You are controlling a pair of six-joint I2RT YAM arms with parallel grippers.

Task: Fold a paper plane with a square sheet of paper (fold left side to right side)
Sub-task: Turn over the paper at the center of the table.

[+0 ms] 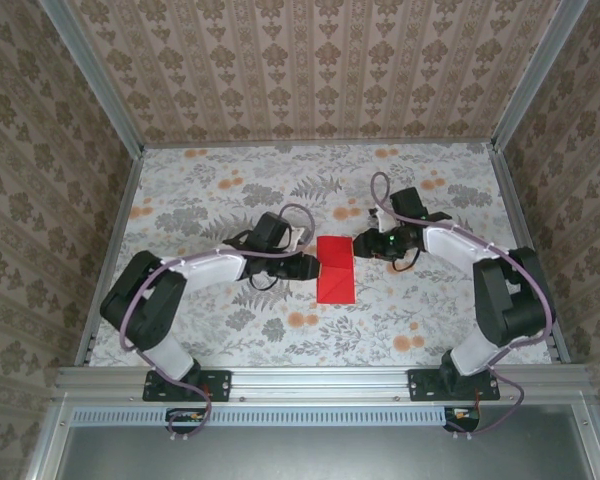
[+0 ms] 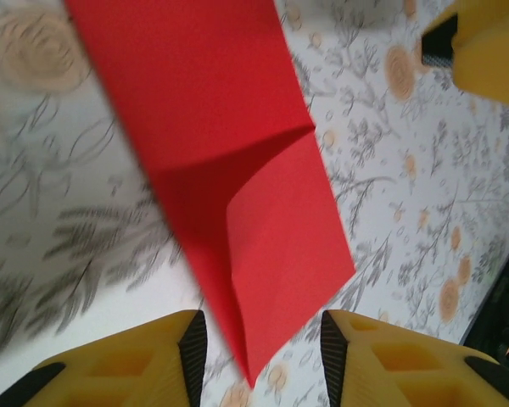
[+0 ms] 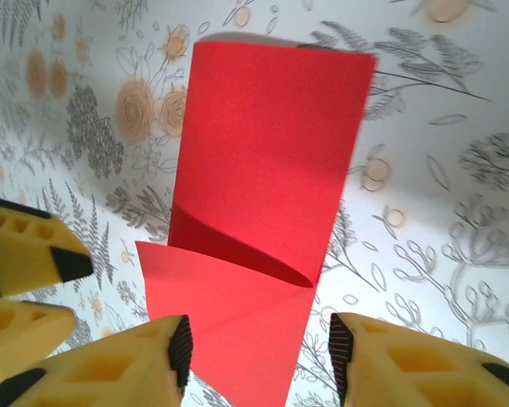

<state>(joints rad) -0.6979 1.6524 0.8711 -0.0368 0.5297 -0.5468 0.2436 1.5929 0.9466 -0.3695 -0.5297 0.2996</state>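
Observation:
The square sheet of paper (image 1: 335, 270) lies red side up at the middle of the table. It is folded into a narrow strip with a slanted flap at one end, not a pointed paper plane. My left gripper (image 1: 308, 266) is low at the sheet's left edge. In the left wrist view it (image 2: 259, 352) stands open, and a pointed corner of the sheet (image 2: 237, 127) reaches between its fingers without being clamped. My right gripper (image 1: 363, 243) is at the sheet's upper right. In the right wrist view it (image 3: 259, 356) is open astride the flap end of the sheet (image 3: 271, 144).
A floral tablecloth (image 1: 230, 190) covers the table. Wallpapered walls and aluminium posts (image 1: 130, 150) close it in on three sides, and a metal rail (image 1: 310, 378) runs along the near edge. The left gripper's yellow fingers (image 3: 25, 254) are close to the right gripper.

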